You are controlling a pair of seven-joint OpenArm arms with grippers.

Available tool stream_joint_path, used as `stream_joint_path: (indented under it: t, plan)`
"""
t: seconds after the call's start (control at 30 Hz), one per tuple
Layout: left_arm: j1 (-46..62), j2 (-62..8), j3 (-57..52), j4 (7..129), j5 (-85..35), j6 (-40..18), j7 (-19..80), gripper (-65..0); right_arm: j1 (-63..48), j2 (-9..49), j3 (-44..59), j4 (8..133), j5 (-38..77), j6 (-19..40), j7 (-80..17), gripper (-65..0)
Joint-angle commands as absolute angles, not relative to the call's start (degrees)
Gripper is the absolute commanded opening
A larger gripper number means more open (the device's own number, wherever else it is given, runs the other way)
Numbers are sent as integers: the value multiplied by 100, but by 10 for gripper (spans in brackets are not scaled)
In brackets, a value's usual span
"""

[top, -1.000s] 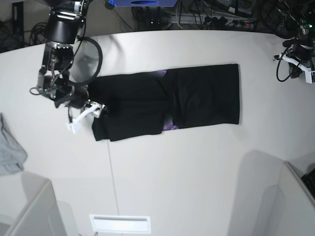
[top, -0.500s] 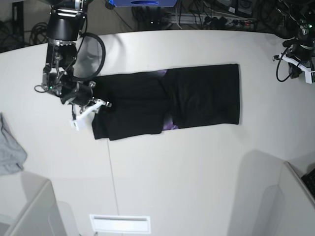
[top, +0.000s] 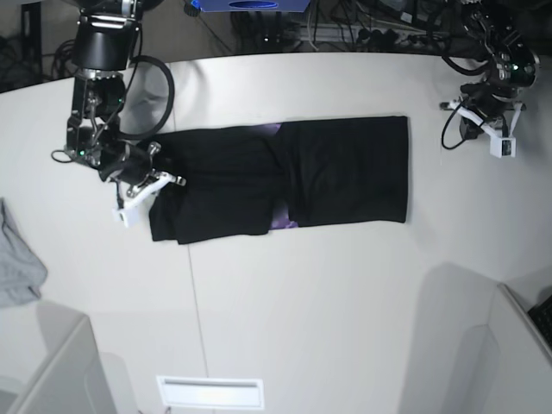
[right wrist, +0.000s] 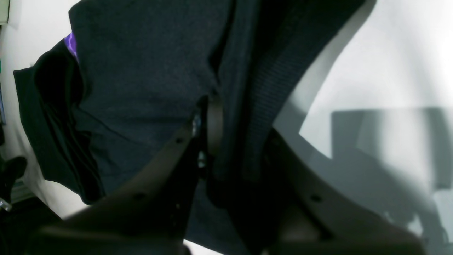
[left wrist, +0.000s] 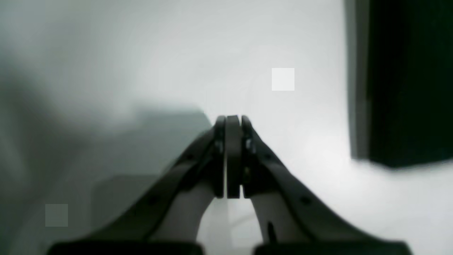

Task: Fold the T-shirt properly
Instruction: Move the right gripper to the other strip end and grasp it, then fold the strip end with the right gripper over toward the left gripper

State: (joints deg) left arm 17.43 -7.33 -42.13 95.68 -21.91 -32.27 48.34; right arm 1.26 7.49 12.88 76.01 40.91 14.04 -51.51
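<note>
A: Fingers of the right gripper (right wrist: 226,141)?
B: Clamped on the T-shirt (top: 285,177) hem, at its end farthest from the left gripper (left wrist: 233,156), whose fingers are pressed together, empty.
A: Progress?
B: Folded into a long strip on the desk (top: 345,293); crosswise folds remain.

Left claw (left wrist: 232,156): blurred, dark fingers pressed flat together at centre frame, nothing between them. Desk (left wrist: 283,46): pale white surface beneath, filling most of the frame, with the claw's soft grey shadow at left. Dark upright slab (left wrist: 407,81): right edge, unidentifiable, apart from the claw.
</note>
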Motion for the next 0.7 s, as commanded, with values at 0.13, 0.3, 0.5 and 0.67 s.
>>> stream_joint_path:
  t: [0.13, 0.3, 0.5, 0.67]
  plan:
    - [1631, -936, -3319, 9165, -2264, -2818, 4004, -650, 154, 796, 1244, 7908, 3978, 1332, -5182, -650]
    - [1543, -945, -2580, 9121, -2264, -2536, 3890, -650, -40, 884, 743, 8699, 3978, 1332, -5182, -650]
    - [1525, -927, -2176, 9156, -2264, -2536, 3890, -650, -303, 892, 251, 9859, 3978, 1068, -5182, -650]
    - [1525, -927, -2097, 9156, -2264, -2536, 3890, -650, -356, 901, -163, 10563, 3978, 796, -5182, -650]
